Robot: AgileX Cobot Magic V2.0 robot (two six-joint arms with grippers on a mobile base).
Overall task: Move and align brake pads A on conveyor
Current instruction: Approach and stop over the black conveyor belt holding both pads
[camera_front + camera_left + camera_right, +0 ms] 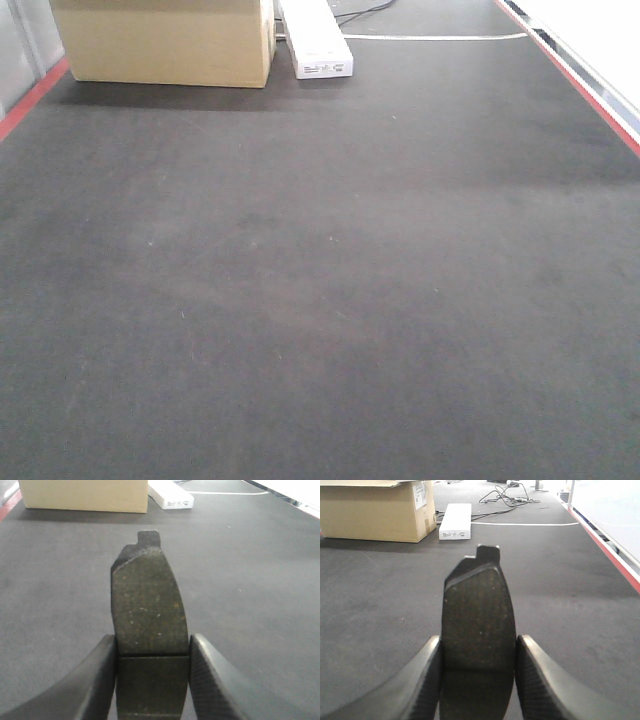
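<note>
Brake pads A: left hand grips one, right hand grips another, conveyor and cardboard box beyond.

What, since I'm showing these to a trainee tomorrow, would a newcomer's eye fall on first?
Up close in each wrist view looms a dark brake pad pinched between the fingers: the left pad in the left gripper, the right pad in the right gripper. Behind, the charcoal conveyor stretches to a cardboard box and a white unit at its far end.
</note>
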